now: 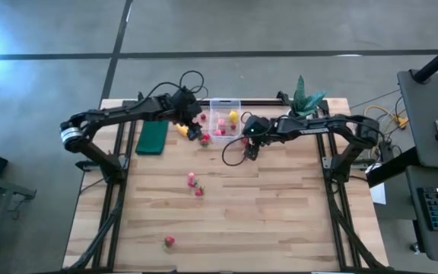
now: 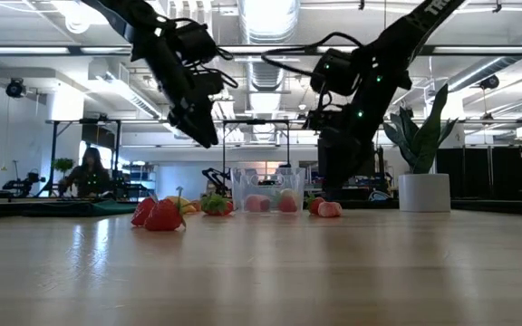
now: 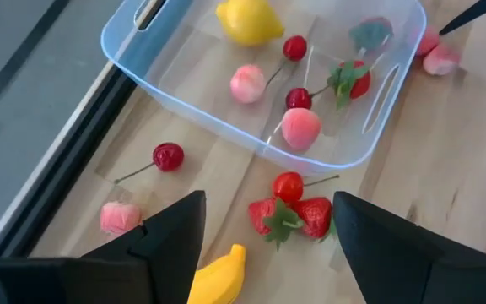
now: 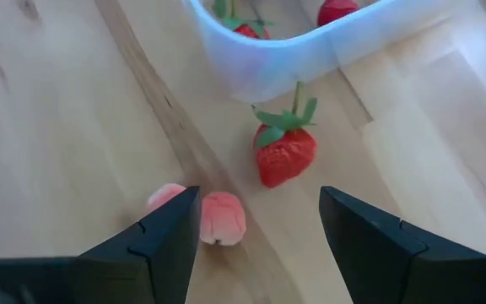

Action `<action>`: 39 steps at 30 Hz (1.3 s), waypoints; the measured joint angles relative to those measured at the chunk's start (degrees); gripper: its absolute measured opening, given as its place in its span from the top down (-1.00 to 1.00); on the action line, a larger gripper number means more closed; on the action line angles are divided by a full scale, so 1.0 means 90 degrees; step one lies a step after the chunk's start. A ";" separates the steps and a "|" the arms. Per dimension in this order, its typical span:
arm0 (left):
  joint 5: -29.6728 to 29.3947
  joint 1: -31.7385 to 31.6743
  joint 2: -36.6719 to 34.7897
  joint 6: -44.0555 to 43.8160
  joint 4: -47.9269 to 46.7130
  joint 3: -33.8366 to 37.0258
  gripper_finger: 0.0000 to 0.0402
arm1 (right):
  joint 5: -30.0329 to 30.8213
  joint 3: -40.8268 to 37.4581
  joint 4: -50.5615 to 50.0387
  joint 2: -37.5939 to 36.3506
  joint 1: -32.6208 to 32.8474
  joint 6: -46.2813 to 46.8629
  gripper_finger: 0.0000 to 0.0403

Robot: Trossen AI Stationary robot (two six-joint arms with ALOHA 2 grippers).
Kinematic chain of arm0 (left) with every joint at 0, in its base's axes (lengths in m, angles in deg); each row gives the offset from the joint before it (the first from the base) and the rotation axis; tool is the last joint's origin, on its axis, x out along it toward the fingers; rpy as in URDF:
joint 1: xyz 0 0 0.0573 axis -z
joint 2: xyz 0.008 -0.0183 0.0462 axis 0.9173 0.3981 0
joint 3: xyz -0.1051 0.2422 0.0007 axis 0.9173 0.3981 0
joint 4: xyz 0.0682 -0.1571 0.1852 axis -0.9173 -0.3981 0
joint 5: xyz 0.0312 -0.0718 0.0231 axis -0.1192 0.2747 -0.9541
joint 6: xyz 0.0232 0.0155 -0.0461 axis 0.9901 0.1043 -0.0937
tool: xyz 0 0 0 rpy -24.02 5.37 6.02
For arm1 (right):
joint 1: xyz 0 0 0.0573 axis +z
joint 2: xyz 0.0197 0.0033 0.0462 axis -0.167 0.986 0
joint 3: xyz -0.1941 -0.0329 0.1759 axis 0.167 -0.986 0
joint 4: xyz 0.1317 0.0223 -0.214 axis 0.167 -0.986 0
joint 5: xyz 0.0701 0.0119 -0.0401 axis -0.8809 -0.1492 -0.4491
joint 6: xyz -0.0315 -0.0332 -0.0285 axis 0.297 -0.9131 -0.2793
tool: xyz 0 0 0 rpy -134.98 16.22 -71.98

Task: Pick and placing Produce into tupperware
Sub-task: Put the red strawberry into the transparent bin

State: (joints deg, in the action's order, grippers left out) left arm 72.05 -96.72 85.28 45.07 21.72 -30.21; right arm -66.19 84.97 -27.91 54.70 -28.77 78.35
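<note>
The clear tupperware (image 1: 225, 118) stands near the table's far edge and holds the yellow lemon (image 3: 247, 21), pink fruits, cherries and a strawberry. My left gripper (image 3: 268, 245) hovers open just left of it, above the yellow banana (image 3: 218, 274), two strawberries (image 3: 294, 215), a cherry (image 3: 168, 156) and a pink fruit (image 3: 118, 217), all lying on the wood. My right gripper (image 4: 260, 232) is open and low at the box's near right corner, over a strawberry (image 4: 283, 152) and two pink fruits (image 4: 222, 217). More red fruits (image 1: 195, 185) lie mid-table, one (image 1: 169, 242) near the near edge.
A dark green pad (image 1: 153, 137) lies left of the left gripper. A potted plant (image 1: 306, 99) stands at the far edge, right of the box. Black cable loops in the air by the right gripper (image 1: 234, 156). The table's near half is mostly bare wood.
</note>
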 joint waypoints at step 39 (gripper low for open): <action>-0.0102 -0.0026 -0.0339 0.0383 0.1734 0.0675 -0.22 | -0.0120 0.1069 -0.0523 0.1208 -0.0323 0.0058 0.37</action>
State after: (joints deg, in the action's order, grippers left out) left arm 71.13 -96.96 82.23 48.52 37.32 -24.13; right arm -67.27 94.58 -32.62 65.57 -31.68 78.87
